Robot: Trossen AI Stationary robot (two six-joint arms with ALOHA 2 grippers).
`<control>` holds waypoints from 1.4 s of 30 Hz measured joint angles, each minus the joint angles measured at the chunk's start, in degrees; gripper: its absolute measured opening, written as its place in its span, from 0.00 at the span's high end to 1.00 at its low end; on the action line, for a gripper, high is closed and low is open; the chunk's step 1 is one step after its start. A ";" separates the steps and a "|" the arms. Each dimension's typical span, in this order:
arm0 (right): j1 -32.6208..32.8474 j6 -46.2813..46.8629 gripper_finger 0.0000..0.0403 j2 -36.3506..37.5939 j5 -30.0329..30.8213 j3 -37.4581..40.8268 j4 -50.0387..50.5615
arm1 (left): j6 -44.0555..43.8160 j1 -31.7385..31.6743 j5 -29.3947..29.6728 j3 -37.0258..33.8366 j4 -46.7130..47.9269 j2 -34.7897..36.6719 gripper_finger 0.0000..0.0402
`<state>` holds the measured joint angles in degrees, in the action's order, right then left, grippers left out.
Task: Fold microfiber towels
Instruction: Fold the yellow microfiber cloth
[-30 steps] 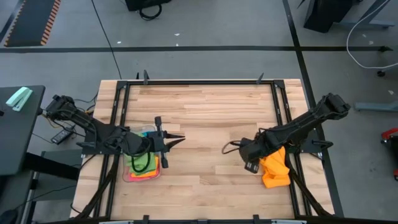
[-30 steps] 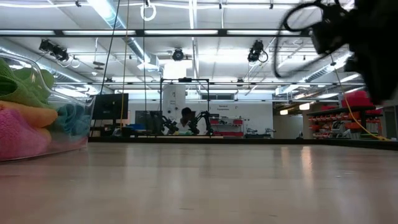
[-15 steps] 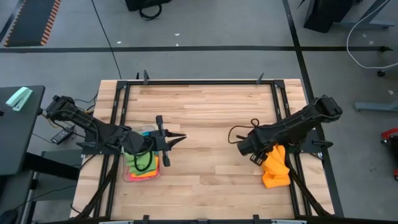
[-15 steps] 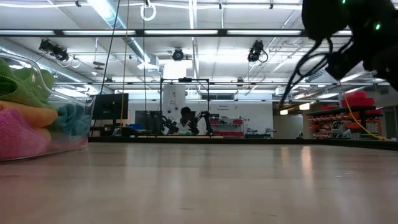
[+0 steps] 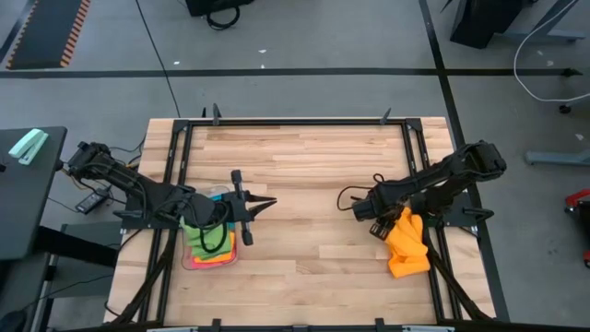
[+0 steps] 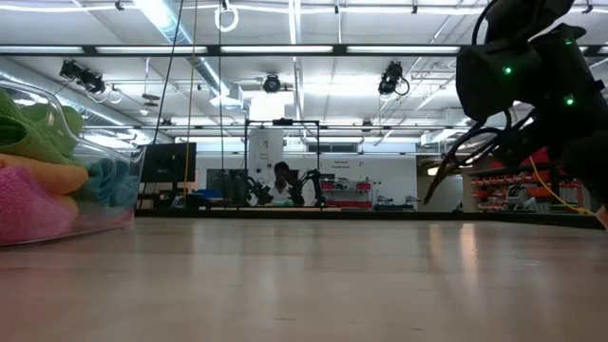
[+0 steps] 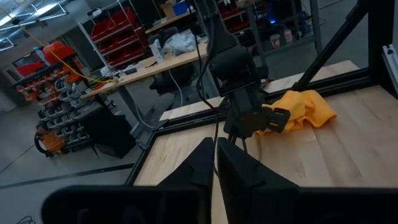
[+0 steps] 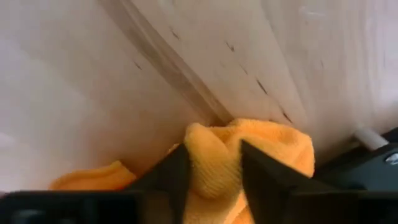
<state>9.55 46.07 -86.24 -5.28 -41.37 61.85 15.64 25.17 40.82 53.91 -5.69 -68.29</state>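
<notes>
We find the right end effector [image 8: 210, 171] pinching the orange towel [image 5: 407, 244] at the surface [image 5: 304, 184] edge, left end effector [image 7: 214, 158] pressed together; advise lifting slowly, keeping the fold bunched.

Overhead looks straight down, low view skims tabletop; wrist cameras share the orange towel [image 8: 249, 152].

Grey concrete floor [image 5: 304, 88] marked with dark tape lines surrounds the table [image 5: 304, 157]; fluorescent ceiling strips [image 6: 285, 49] light a workshop holding red storage bins [image 7: 127, 46] on shelving
</notes>
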 joint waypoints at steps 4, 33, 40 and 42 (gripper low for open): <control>-1.13 -4.04 0.92 0.00 -1.80 -1.42 0.45 | -0.01 0.02 0.02 0.00 0.02 0.00 0.91; 16.33 -28.15 0.96 12.95 42.20 -61.52 1.00 | 0.03 0.20 0.00 0.04 7.59 0.00 0.94; 18.80 -21.77 0.96 14.37 43.38 -60.20 4.28 | 0.00 0.13 0.01 0.04 8.16 0.00 0.95; 18.78 -20.41 0.96 13.97 43.42 -59.69 5.45 | 0.00 0.13 0.00 0.04 8.32 0.00 0.94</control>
<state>28.33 25.66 -72.26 38.14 -101.07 67.30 15.64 25.30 40.82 53.95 2.63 -68.29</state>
